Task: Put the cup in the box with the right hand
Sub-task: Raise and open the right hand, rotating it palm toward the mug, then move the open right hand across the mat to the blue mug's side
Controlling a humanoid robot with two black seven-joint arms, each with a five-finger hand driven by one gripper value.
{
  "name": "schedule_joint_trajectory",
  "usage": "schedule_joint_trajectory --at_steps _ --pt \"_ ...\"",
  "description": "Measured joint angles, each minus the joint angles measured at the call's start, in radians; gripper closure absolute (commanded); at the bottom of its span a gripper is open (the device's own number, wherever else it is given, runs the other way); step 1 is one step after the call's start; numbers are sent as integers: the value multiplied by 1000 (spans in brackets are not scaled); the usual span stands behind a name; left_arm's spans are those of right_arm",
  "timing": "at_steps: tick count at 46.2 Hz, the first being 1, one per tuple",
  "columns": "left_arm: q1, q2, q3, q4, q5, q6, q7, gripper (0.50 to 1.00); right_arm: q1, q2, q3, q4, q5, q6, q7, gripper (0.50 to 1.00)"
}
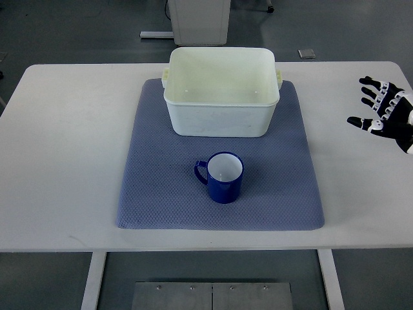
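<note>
A dark blue cup (pixel 222 177) with a white inside stands upright on the blue-grey mat (pixel 155 194), its handle pointing left. Behind it on the same mat sits a cream plastic box (pixel 222 116), open at the top and with nothing inside. My right hand (pixel 381 111), black with white knuckle joints, comes in at the right edge over the white table (pixel 64 161). Its fingers are spread and hold nothing. It is far to the right of the cup and the box, off the mat. The left arm does not show.
The mat covers the middle of the table. Beyond the table's far edge stand a white cabinet base (pixel 200 22) and a small grey floor plate (pixel 307 53). Bare white tabletop lies on both sides of the mat.
</note>
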Motion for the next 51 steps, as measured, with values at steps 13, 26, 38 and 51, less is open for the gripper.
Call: schedule_joint_trajectory --at_steps 13,26,38,51 --pt "0 0 0 0 0 0 0 500 -105 -4 -2 49 -120 -19 37 500" --pt "0 0 0 0 0 0 0 500 -150 3 -5 91 -231 -24 45 500" --pt "0 0 0 0 0 0 0 500 -151 24 -35 92 -265 -31 43 500" --pt "0 0 0 0 -1 0 0 500 -139 99 -81 95 -291 -65 33 500"
